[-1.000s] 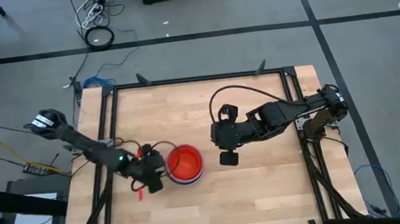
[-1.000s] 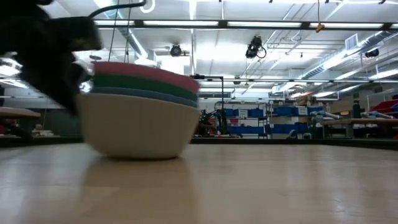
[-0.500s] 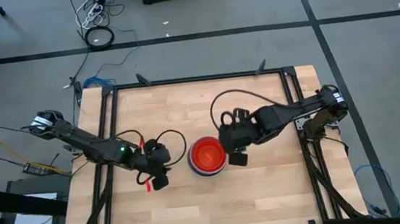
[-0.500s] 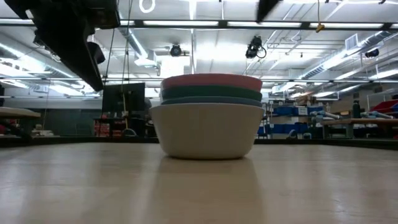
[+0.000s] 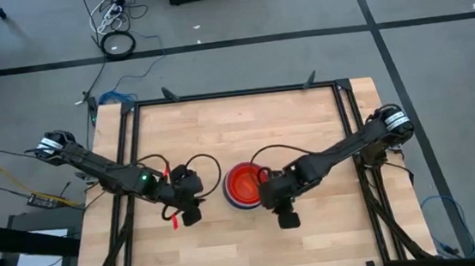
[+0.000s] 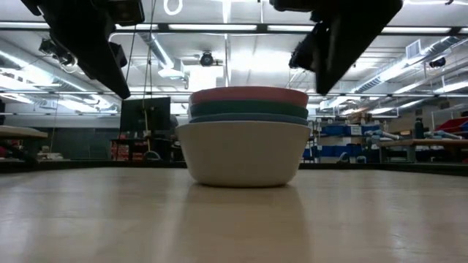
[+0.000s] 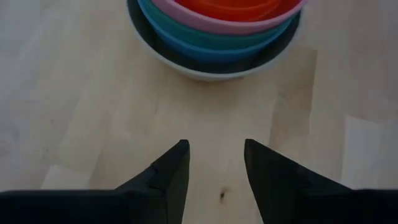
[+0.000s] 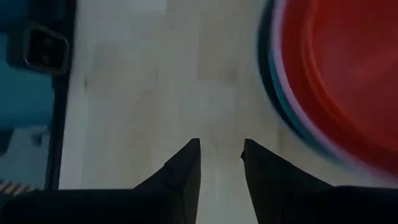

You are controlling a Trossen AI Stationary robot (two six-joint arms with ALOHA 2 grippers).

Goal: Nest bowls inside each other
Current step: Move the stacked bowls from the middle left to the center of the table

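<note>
The bowls (image 5: 245,186) stand nested in one stack near the table's middle: pale white outermost (image 6: 243,152), then blue, green and pink rims (image 7: 217,25), with orange-red (image 8: 348,81) innermost. The white bowl's base rests on the wood. My left gripper (image 7: 214,144) hovers open above the table just left of the stack (image 5: 192,206), pointing toward it. My right gripper (image 8: 219,142) hovers open at the stack's near-right side (image 5: 284,212), slanting down. Neither has anything between its fingers.
A black frame rail (image 5: 234,94) borders the wooden table (image 5: 220,134) on all sides. Bare wood lies around the stack toward the far and near edges. Cables trail from both arms (image 5: 197,164).
The stack slid toward the table's right during the first half second and has stood still since. My left gripper lifted and drew back off the stack's left side. My right gripper came down steeply, tipped further downward and moved toward the near edge, ending beside the stack.
</note>
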